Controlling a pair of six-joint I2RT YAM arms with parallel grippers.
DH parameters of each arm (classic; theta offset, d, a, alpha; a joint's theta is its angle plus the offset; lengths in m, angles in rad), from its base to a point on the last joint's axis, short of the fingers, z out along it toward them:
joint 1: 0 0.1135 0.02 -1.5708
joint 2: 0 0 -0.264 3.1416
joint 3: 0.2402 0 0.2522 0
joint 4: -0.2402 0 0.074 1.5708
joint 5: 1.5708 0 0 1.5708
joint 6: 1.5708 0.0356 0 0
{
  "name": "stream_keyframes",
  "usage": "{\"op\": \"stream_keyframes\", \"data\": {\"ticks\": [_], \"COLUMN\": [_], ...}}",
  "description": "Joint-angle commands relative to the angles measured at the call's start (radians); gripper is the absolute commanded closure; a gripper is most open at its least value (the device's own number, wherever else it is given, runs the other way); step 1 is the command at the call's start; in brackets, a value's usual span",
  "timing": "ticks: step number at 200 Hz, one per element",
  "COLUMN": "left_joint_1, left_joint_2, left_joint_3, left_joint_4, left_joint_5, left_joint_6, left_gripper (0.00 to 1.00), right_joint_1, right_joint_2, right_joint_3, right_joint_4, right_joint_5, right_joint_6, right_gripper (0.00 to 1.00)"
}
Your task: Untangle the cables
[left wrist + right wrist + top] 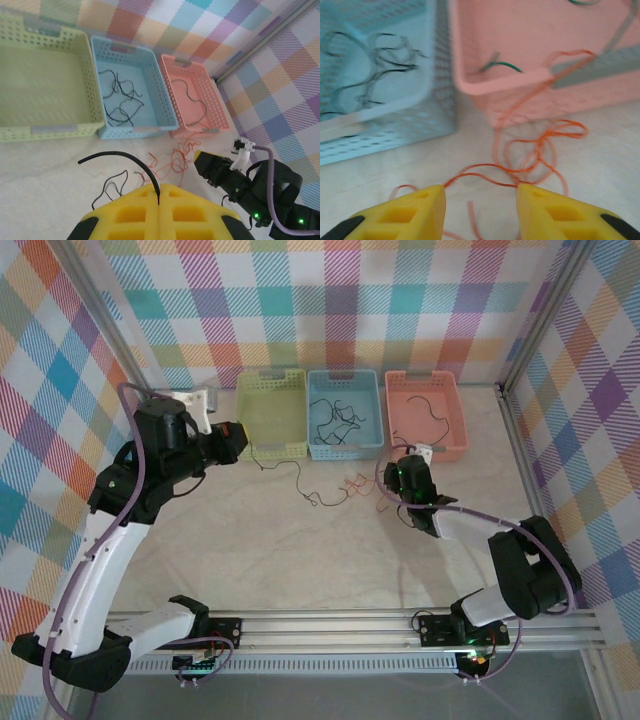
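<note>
Orange cables [485,170] lie just ahead of the parted right pincer [481,194].

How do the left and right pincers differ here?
The left pincer is shut on a black wire; the right pincer is open, an orange wire crossing its gap. The left sits by the green basket, the right by the pink basket. Both have yellow fingers.

A pale green perforated plastic basket [271,412], a light blue basket [345,450] and a salmon pink basket [423,376] stand side by side on a beige tabletop [300,560] against pastel plaid walls [350,300].
</note>
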Motion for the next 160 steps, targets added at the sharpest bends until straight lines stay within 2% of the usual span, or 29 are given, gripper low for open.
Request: {"op": "stream_keyframes", "data": {"ticks": [1,26,67,91,95,101,117,160], "left_joint_1": [-0.002,-0.002,-0.002,-0.002,-0.002,-0.003,-0.004,-0.005], "left_joint_2": [-0.008,0.001,0.023,0.028,0.031,0.032,0.042,0.035], "left_joint_3": [0.007,0.058,0.083,0.071,0.068,0.066,0.064,0.045], "left_joint_4": [0.07,0.05,0.025,0.039,0.043,0.048,0.054,0.059], "left_joint_5": [0.091,0.134,0.174,0.204,0.213,0.23,0.28,0.361], "left_joint_6": [-0.036,-0.034,-0.055,-0.067,-0.07,-0.074,-0.082,-0.086], "left_gripper": [1.0,1.0,1.0,1.0,1.0,1.0,1.0,1.0], "right_joint_1": [0.029,0.054,0.132,0.157,0.162,0.169,0.196,0.216], "right_joint_2": [-0.027,0.029,0.071,0.091,0.098,0.105,0.12,0.127], "right_joint_3": [-0.047,-0.022,-0.053,-0.048,-0.042,-0.031,-0.007,0.013], "right_joint_4": [0.239,0.339,0.565,0.573,0.566,0.553,0.51,0.464], "right_joint_5": [-0.166,-0.436,-0.786,-0.845,-0.85,-0.859,-0.877,-0.792], "right_joint_6": [-0.142,-0.194,-0.314,-0.358,-0.367,-0.379,-0.412,-0.435], "right_gripper": [0.57,0.58,0.55,0.53,0.37,0.34,0.32,0.32]}}
